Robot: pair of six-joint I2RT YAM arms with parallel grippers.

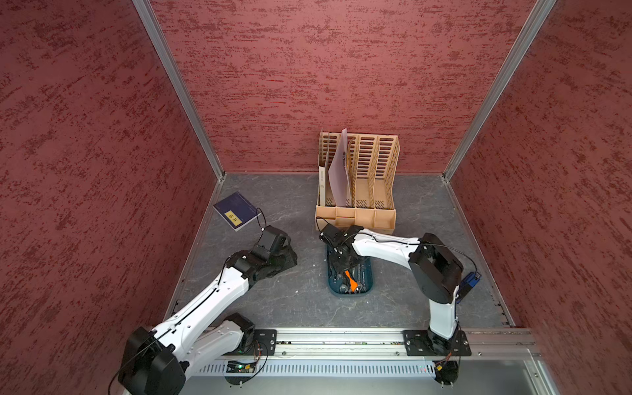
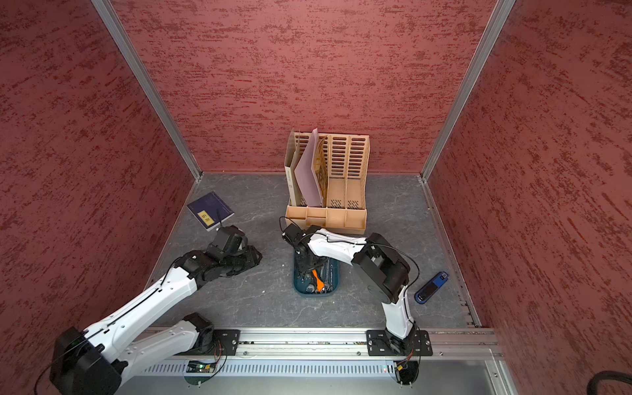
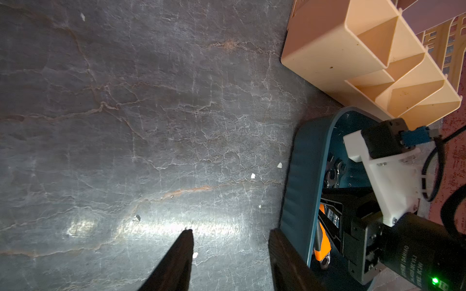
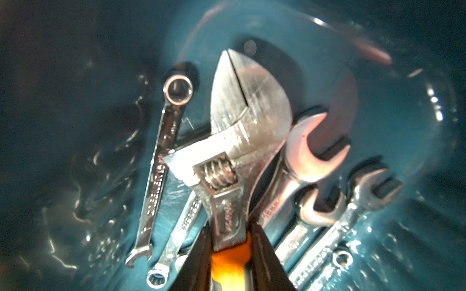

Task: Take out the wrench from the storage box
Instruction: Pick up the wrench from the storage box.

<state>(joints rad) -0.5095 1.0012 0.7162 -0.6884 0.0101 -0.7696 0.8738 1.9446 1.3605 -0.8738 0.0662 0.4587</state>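
Right tool (image 4: 230,228) is seen closed narrowly on the adjustable wrench (image 4: 242,121), its fingers (image 4: 200,252) pressed against both sides of the orange grip (image 4: 229,267). The wrench is found inside the storage box (image 3: 300,176), its head over several smaller wrenches (image 4: 157,176) on the teal floor; whether it is lifted clear of them cannot be told. The box is set on the grey tabletop (image 1: 294,301). A blue device (image 2: 431,287) is laid well apart to the right of the box. The left tool (image 3: 230,234) is held above the tabletop, clear of the box to its left, partly open with nothing between its fingers. Further back, a dark blue book (image 1: 236,210) with a yellow label is laid flat near the left wall, and a beige slotted file organiser (image 1: 359,178) is stood at the back wall just behind the box, with a pale sheet (image 1: 340,171) leant in one of its slots
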